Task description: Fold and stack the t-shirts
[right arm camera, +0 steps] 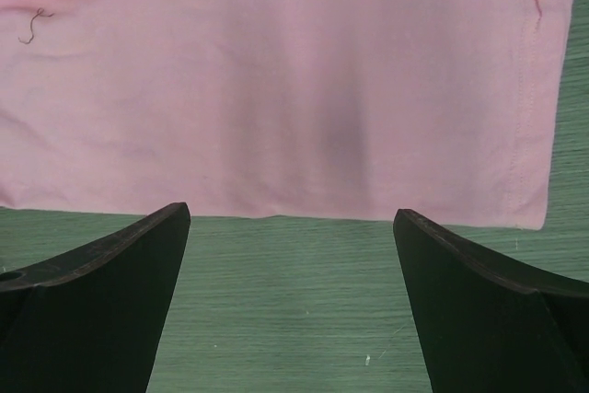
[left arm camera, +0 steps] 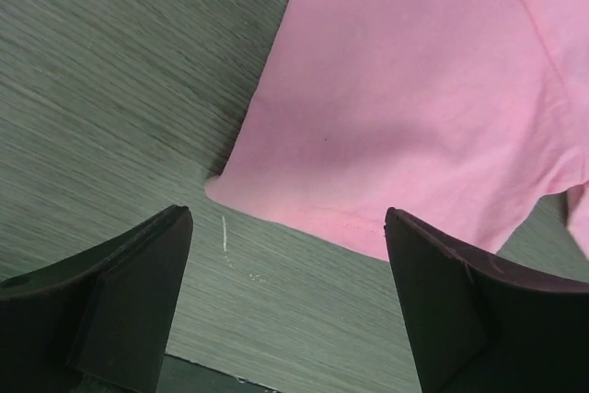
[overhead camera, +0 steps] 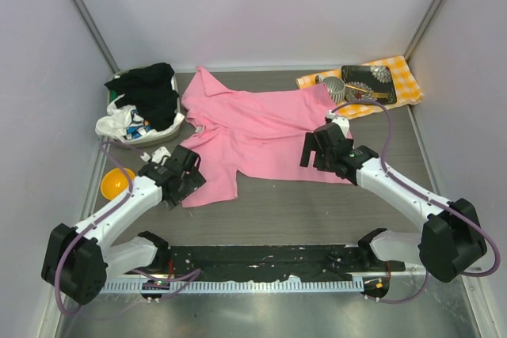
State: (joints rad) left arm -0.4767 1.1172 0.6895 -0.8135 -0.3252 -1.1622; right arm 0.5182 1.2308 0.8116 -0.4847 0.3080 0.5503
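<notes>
Hanging low over the table, the left gripper is seen with its two fingers set wide apart, and nothing is held between them. A near corner of the pink t-shirt is seen just past the fingertips, lying flat on the grey wood. The right gripper is also spread wide apart with nothing in it, and the near hem of the same shirt is seen just past its fingertips.

The pink t-shirt is spread out in the middle of the table and is a bit creased. At the far left, a pile of black and white shirts is heaped in a white basket. A yellow bowl is seen on the left, beside the left arm. At the far right, an orange-and-yellow checked cloth is laid out, and a cup and a dark flowered box are set on it.
</notes>
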